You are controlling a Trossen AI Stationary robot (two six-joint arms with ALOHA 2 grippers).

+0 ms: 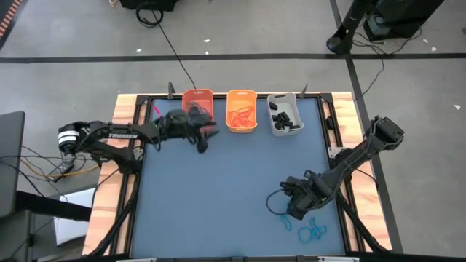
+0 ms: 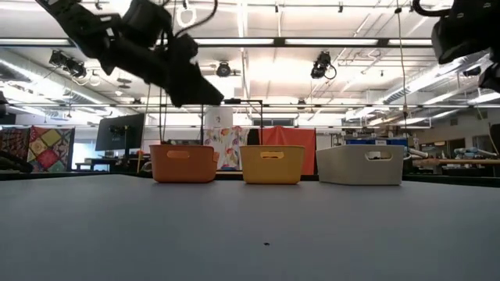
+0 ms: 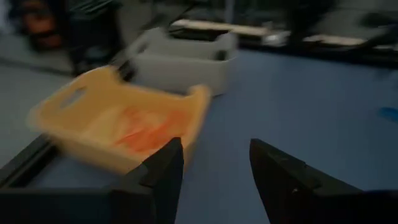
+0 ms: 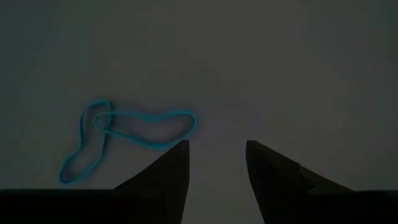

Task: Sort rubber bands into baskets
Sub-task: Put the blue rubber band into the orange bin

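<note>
Three baskets stand in a row at the table's far edge: orange point(image 1: 197, 98), yellow-orange point(image 1: 242, 110) with orange rubber bands point(image 3: 146, 134) in it, and grey-white point(image 1: 284, 114) with black bands. My left gripper point(image 3: 214, 168) hovers open above the table, just in front of the orange basket point(image 2: 183, 162), with nothing between its fingers. Blue rubber bands point(image 1: 313, 231) lie flat on the table near its right front. My right gripper point(image 4: 217, 165) is open and points down over the table there. Two overlapping blue loops point(image 4: 124, 134) lie just beside its fingertips.
The baskets sit close together against the black frame at the table's far edge point(image 1: 218, 94). The blue tabletop point(image 1: 226, 189) between the baskets and the blue bands holds only one tiny dark speck point(image 2: 266, 243).
</note>
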